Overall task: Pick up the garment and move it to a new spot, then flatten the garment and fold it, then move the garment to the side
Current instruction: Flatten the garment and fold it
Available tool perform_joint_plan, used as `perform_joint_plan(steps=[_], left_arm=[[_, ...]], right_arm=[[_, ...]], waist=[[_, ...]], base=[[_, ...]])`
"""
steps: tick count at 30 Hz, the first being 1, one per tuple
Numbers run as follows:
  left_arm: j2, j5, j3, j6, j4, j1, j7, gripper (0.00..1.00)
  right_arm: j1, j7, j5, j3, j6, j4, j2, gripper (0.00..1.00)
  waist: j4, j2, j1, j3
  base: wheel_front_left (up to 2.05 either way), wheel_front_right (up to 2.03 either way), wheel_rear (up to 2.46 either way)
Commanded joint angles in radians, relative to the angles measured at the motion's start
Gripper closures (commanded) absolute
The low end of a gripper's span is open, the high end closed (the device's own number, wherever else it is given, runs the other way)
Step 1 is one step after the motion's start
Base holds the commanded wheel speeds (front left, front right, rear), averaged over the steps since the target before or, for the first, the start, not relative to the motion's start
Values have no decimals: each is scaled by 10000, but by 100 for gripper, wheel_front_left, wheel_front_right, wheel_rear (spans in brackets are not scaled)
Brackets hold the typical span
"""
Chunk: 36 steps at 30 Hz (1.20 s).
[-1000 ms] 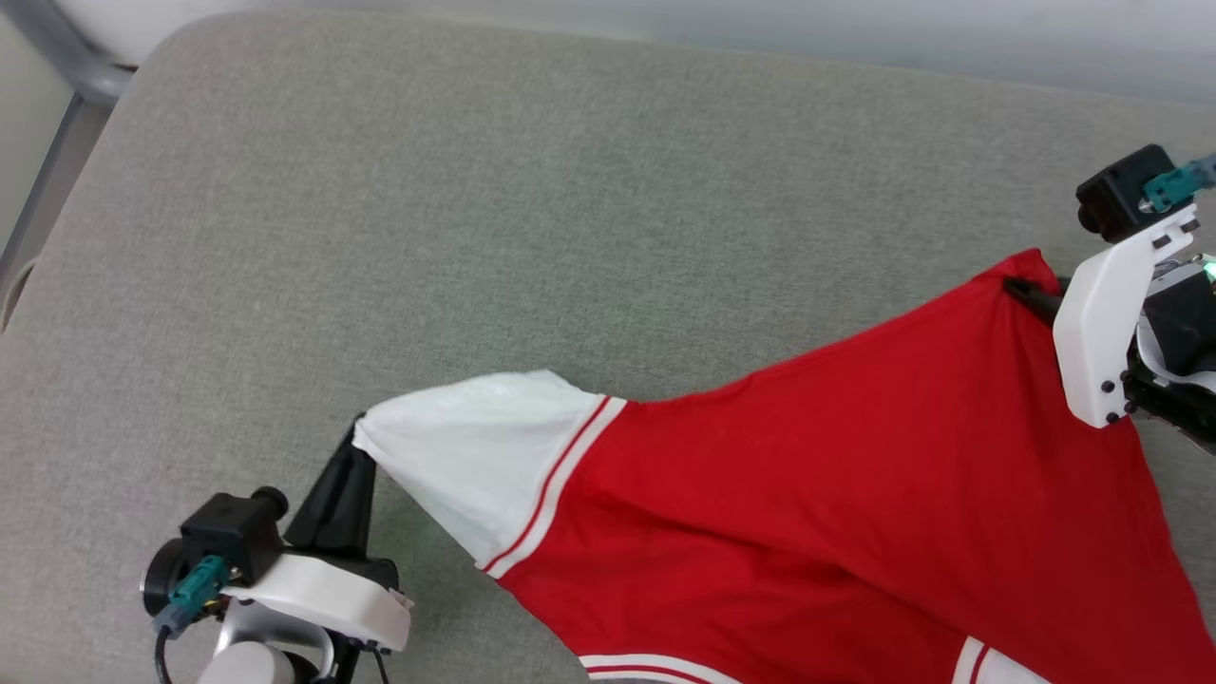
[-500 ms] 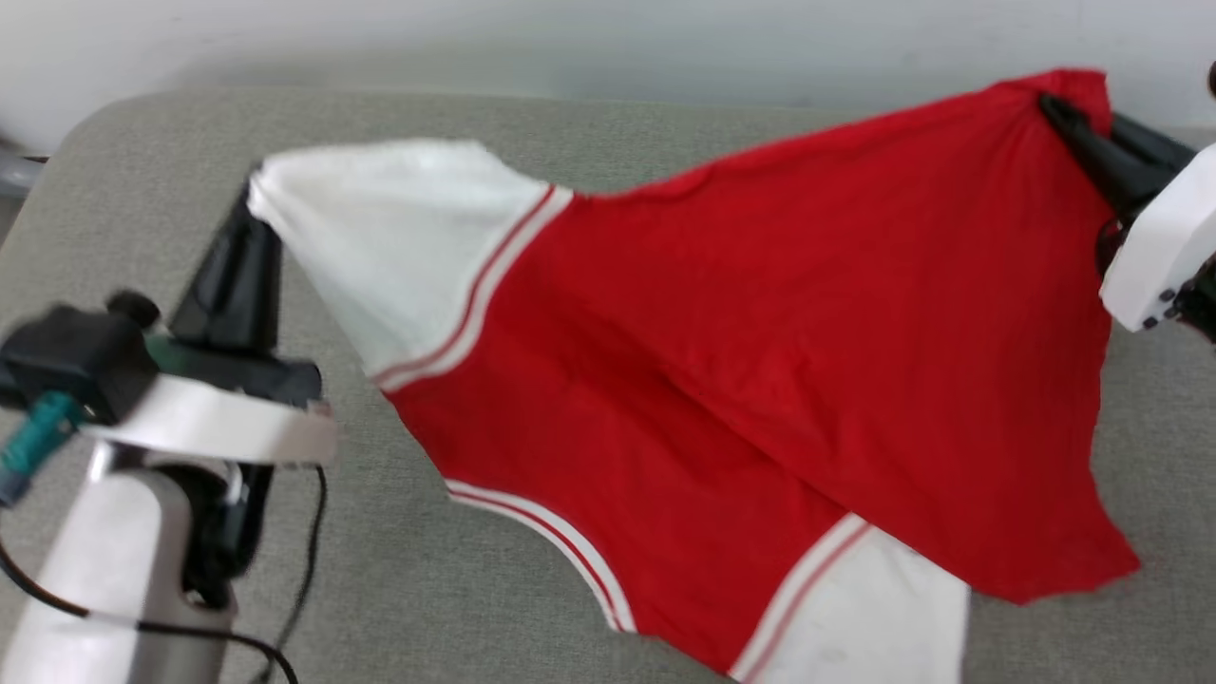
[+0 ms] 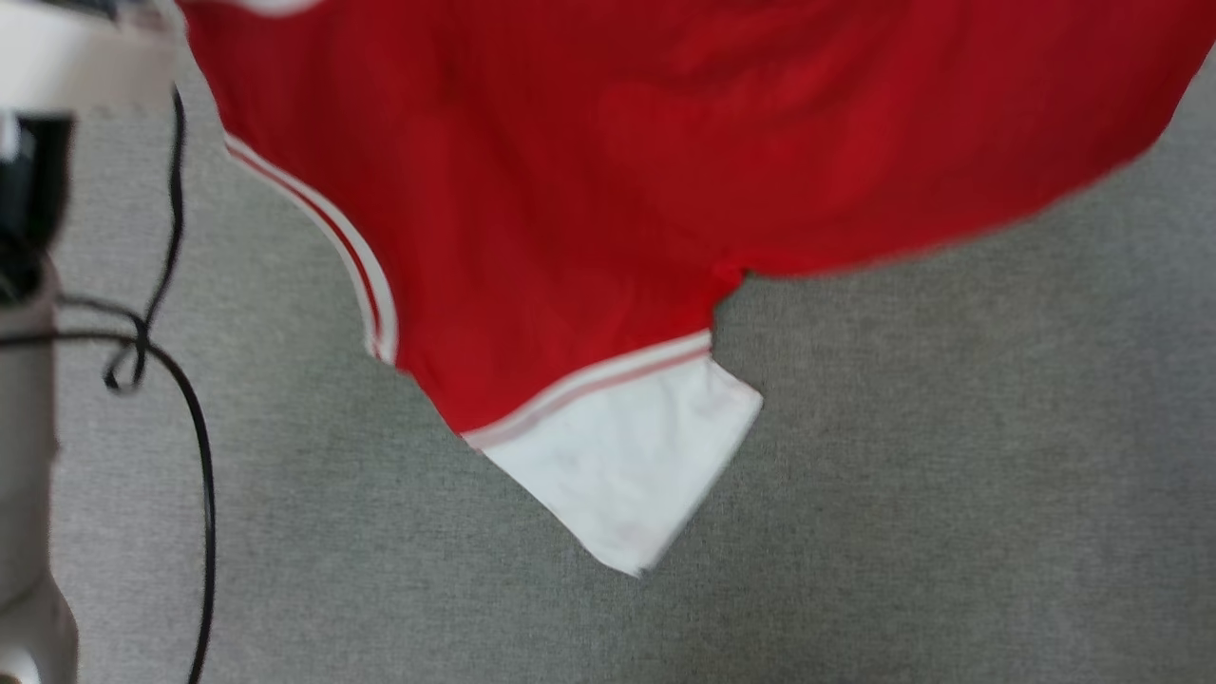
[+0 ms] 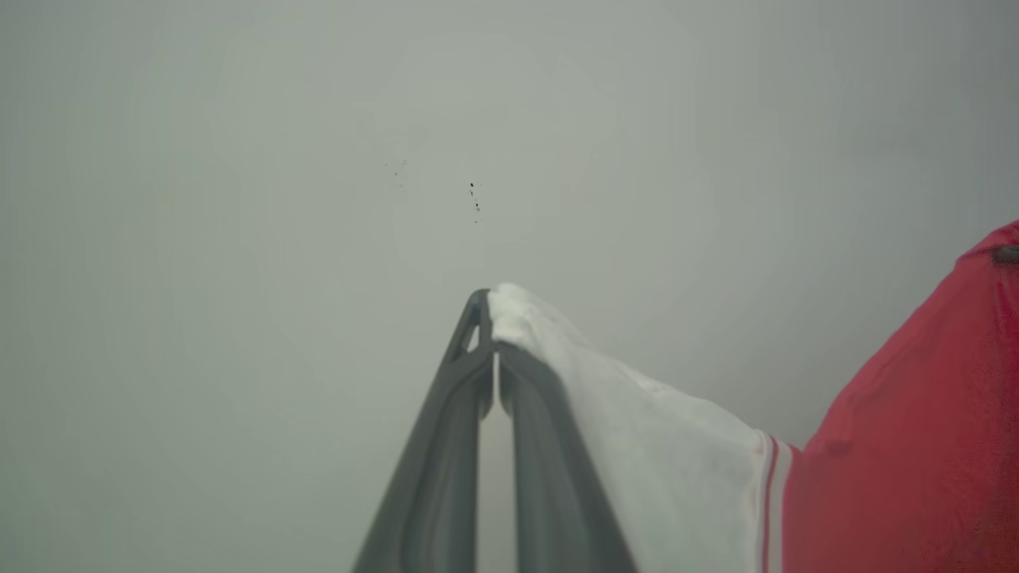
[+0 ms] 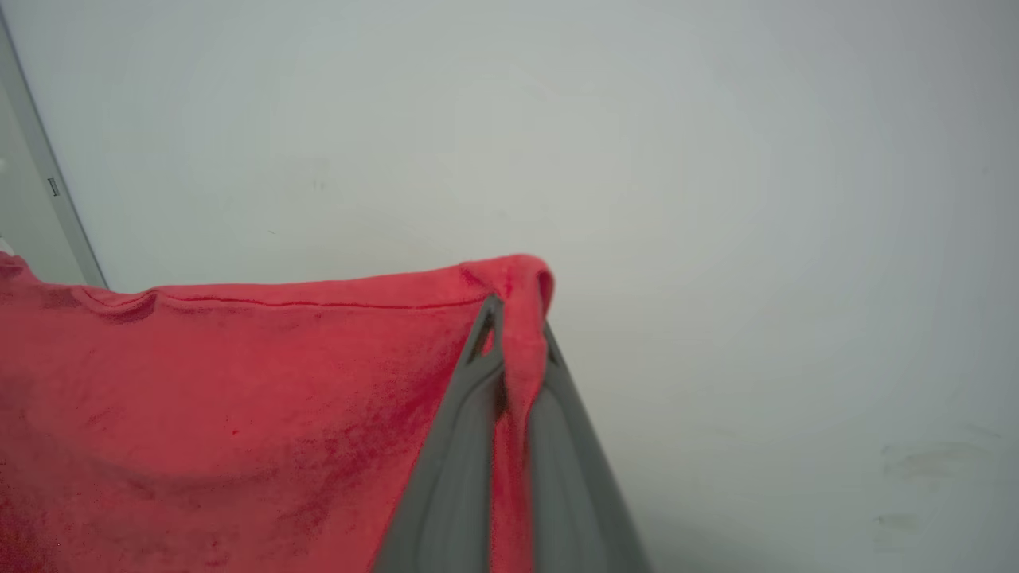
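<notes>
The garment point(image 3: 589, 190) runs off the head view's top edge, its outline smeared by blur.

A: Where is the garment point(image 3: 608, 142) seen?
B: Across the head view's top, above the padded surface point(image 3: 950, 475); a cable point(image 3: 195, 446) is seen at left.
A: Where is it held?
B: A sleeve point(image 4: 637, 430) is pinched in the left gripper point(image 4: 489, 318), cloth to its right; an edge in the right gripper point(image 5: 517, 326), cloth to its left.
</notes>
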Motion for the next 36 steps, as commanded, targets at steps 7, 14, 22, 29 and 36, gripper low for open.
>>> perform_joint_plan(steps=[7,14,22,29,36], left_arm=[[393,-91,-282,-384,1486,-3952,246,100],[526,46,-900,-516,3449,-7487,14,100],[432,-126,-1474,-546,5161,-9627,-577,100],[642,-565,-1981,-548,5990,-9271,-1171,100],[1000,-1147,-2281,-550,6302,-7784,-1831,100]], right_arm=[[-3166,119,-911,-416,-9,910,309,100],[-6004,-432,-1845,-470,-10,2506,369,100],[-7916,-1471,-2100,-79,-10,4379,607,100],[-7587,-2044,-1512,974,-9,5438,418,100],[-6631,-2612,-332,2253,-10,5838,128,100]], waist=[[-13,-1,-1,1902],[42,-1,-1,2660],[17,-1,-1,3129],[8,-1,-1,3590],[-33,-1,-1,3736]], base=[[0,0,0],[0,0,0],[0,0,0],[0,0,0],[0,0,0]])
